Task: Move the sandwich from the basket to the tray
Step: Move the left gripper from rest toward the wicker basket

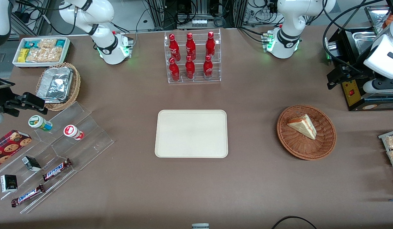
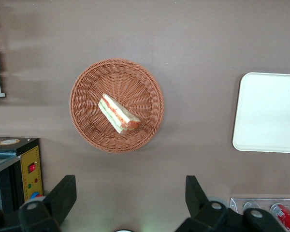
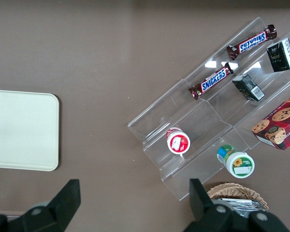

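Observation:
The sandwich [image 1: 303, 126] [image 2: 118, 114], a pale triangular wedge with red and green filling, lies flat in the round reddish-brown basket [image 1: 288, 144] [image 2: 87, 82]. My gripper [image 1: 335, 78] [image 2: 130, 186] hangs open high over the table, farther from the front camera than the basket and toward the working arm's end. Nothing is between its fingers, and it is well apart from the sandwich. The cream tray [image 1: 191, 133] [image 2: 270, 111] [image 3: 19, 130] sits bare at the table's middle, beside the basket.
A clear rack of red bottles [image 1: 192, 57] stands farther back than the tray. A black machine [image 1: 358, 95] sits under my gripper. Snack packets [image 1: 392, 149] lie at the working arm's edge. A stepped acrylic display [image 1: 56, 152], a foil-lined tan basket [image 1: 58, 86] and a white bin [image 1: 40, 51] fill the parked arm's end.

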